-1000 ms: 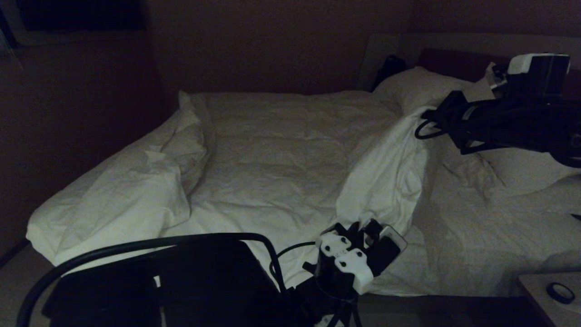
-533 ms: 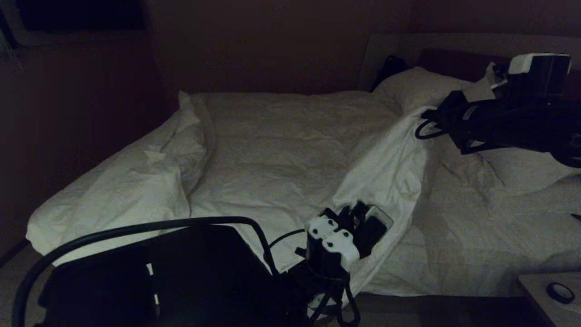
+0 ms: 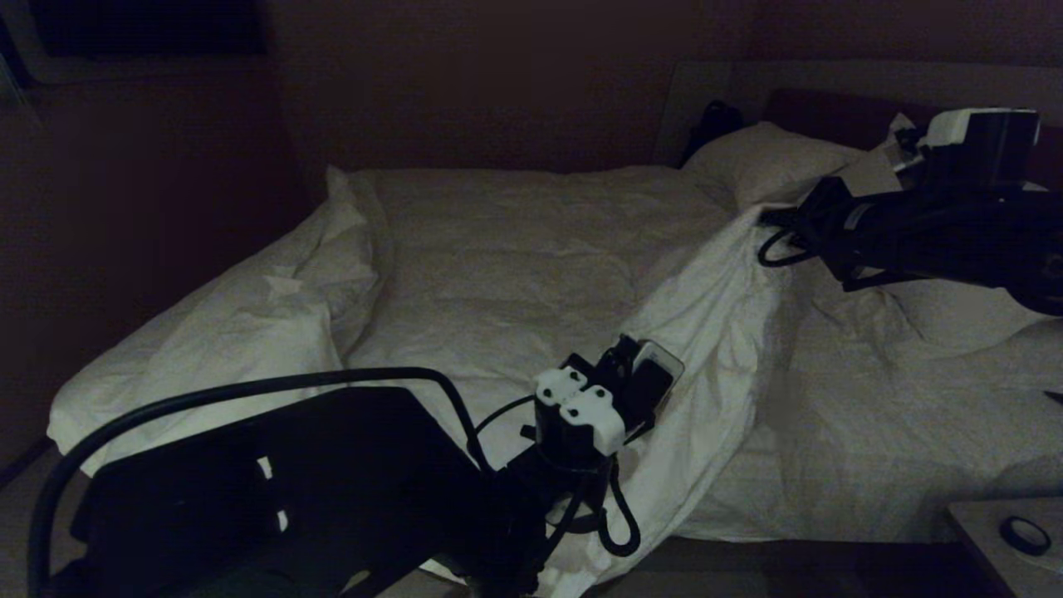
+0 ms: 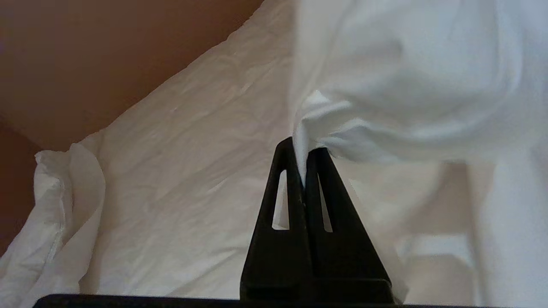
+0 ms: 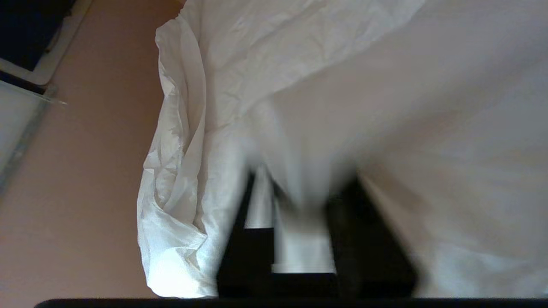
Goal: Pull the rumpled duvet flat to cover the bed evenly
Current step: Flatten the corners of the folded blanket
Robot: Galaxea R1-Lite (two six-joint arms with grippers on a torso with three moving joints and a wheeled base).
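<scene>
Left wrist view shows your left gripper [image 4: 305, 164] clamped on a duvet [image 4: 192, 162] fold, ready for pulling; the right gripper [image 5: 299, 201], jaws parted, straddles the cloth beyond.

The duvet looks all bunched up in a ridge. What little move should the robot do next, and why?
Probably the left tool, shut on a pinch of the duvet, should draw it a bit further up and across the bed. A raised fold runs from that tool up to the right tool, whose fingers now stand apart, so only the left can pull.
</scene>
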